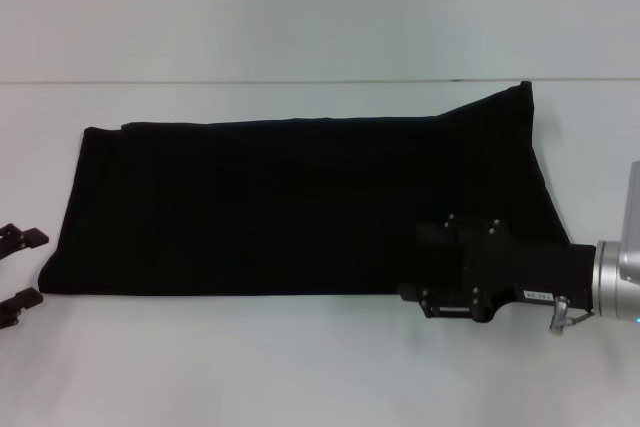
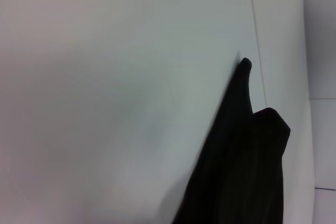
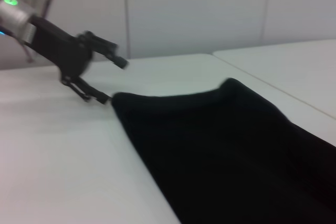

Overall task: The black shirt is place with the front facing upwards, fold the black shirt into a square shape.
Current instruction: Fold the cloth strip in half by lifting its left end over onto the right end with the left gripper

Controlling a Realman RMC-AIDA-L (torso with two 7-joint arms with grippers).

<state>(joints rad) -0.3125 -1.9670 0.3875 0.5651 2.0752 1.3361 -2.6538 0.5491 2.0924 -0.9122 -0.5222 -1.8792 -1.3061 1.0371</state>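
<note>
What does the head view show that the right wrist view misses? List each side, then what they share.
Head view only: the right gripper over the near edge of the black shirt, and the shirt's full length as a long band. Right wrist view only: a green light on the left arm. Both: the shirt on the white table, the open left gripper beside its end.
</note>
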